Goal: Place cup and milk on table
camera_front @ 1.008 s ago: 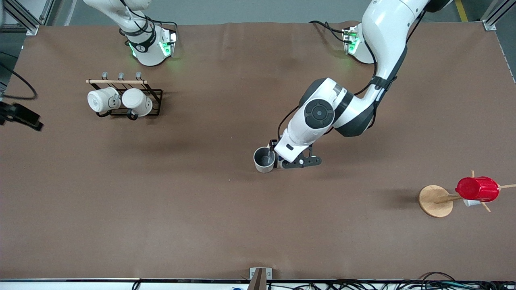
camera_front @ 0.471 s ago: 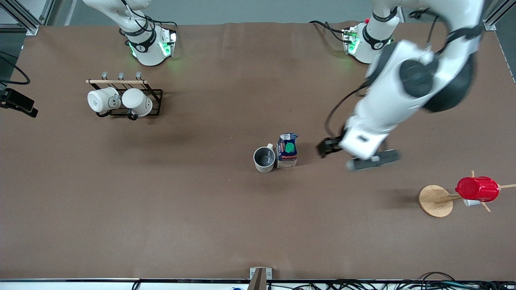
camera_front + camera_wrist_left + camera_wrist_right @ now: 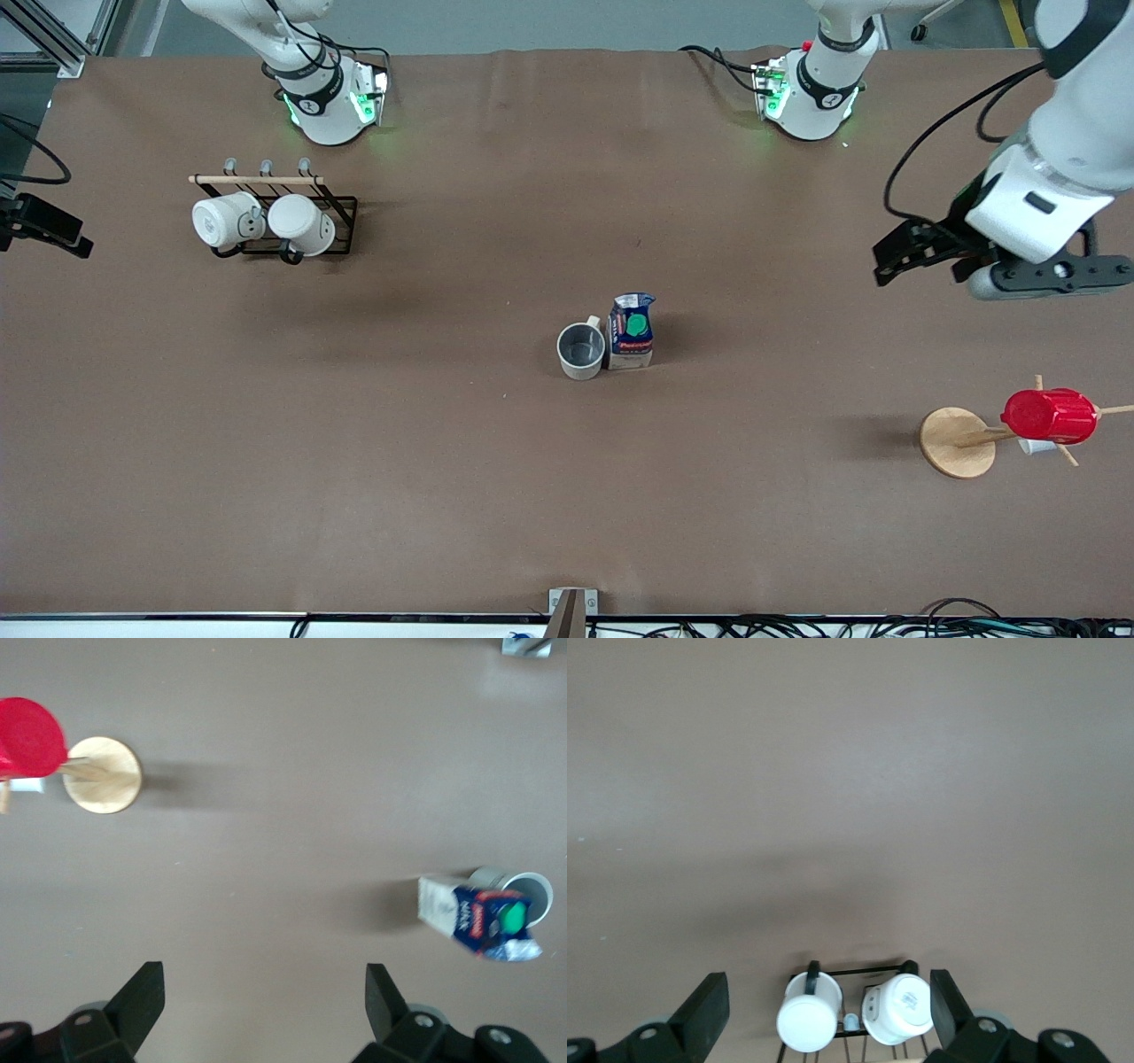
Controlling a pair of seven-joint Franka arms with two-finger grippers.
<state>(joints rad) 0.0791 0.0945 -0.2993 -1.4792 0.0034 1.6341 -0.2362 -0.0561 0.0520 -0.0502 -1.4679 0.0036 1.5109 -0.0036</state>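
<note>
The brown cloth-covered counter (image 3: 443, 478) carries, at its middle, a small dark-blue gable-top milk carton (image 3: 631, 331) with green cap, lettering unreadable, touching an empty cream-white mug with grey inside (image 3: 580, 351). The left pincer (image 3: 266, 1001) hangs wide, empty, over the left arm's end. The right pincer (image 3: 829, 1008), seen also at the front camera's left edge, gapes above two white mugs (image 3: 855, 1014) racked.

Front camera high, faces robots; wrist cameras look down; left wrist, slightly blurred, shares milk (image 3: 478, 920).
</note>
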